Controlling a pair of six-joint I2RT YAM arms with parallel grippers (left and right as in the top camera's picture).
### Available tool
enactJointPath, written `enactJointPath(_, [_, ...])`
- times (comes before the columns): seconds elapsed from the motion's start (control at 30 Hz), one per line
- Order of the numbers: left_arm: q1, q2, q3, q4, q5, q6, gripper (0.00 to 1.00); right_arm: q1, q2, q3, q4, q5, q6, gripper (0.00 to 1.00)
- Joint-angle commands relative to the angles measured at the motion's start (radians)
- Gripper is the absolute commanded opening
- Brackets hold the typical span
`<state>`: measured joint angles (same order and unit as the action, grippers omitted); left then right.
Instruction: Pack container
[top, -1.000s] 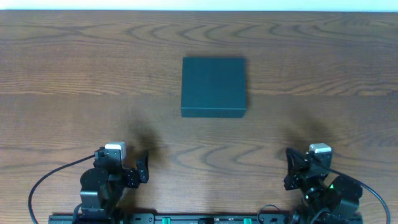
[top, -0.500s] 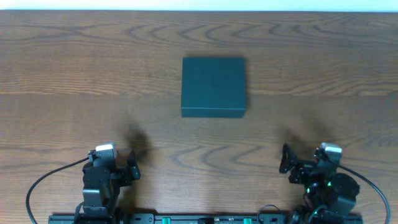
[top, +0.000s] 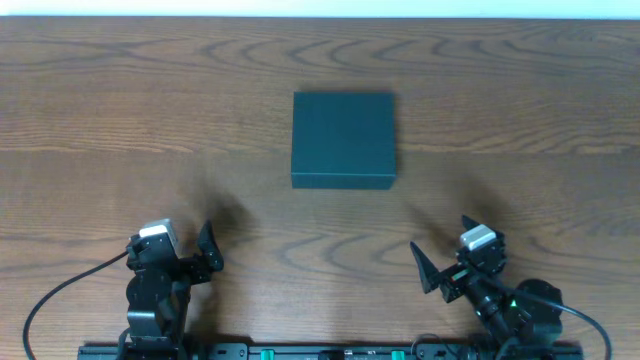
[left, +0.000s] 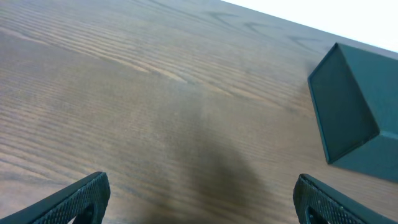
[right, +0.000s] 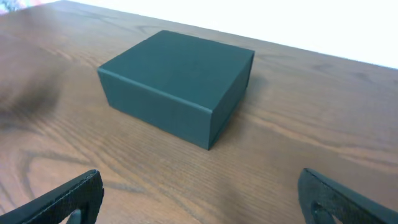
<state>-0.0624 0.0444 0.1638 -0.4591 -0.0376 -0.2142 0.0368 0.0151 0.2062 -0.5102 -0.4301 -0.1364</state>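
Observation:
The container (top: 343, 138) is a dark teal square box with its lid closed, lying flat on the wooden table (top: 120, 120) a little beyond the middle. It shows at the right edge of the left wrist view (left: 348, 112) and straight ahead in the right wrist view (right: 177, 84). My left gripper (top: 178, 248) hovers near the front left, open, with only bare wood between its fingers (left: 200, 199). My right gripper (top: 443, 247) is at the front right, angled towards the container, open and empty (right: 202, 196). Both are well short of the box.
Black cables (top: 70, 290) loop from both arm bases along the table's front edge. The table's far edge (top: 320, 17) meets a white background. No other objects show on the wood.
My right gripper has gone from partly open to wide open and has swung left to face the container. My left arm has drawn back slightly to the left, still open.

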Motion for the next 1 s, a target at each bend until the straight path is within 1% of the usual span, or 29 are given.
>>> enactJointPath(0.0, [0.000,-0.006,-0.016,-0.002,-0.018,-0.019,0.95,0.009,-0.003,-0.002,0.003,0.032,-0.053,0.99])
enactJointPath(0.27, [0.000,0.000,-0.032,-0.003,-0.018,-0.019,0.95,0.009,-0.003,-0.041,0.090,0.063,-0.089,0.99])
enactJointPath(0.37, [0.000,0.000,-0.033,-0.003,-0.018,-0.019,0.95,0.009,-0.003,-0.097,0.163,0.097,-0.089,0.99])
enactJointPath(0.5, [0.000,0.000,-0.032,-0.003,-0.018,-0.019,0.95,0.008,-0.001,-0.115,0.236,0.113,-0.090,0.99])
enactJointPath(0.97, [0.000,0.000,-0.032,-0.003,-0.018,-0.019,0.96,0.009,-0.001,-0.119,0.238,0.113,-0.089,0.99])
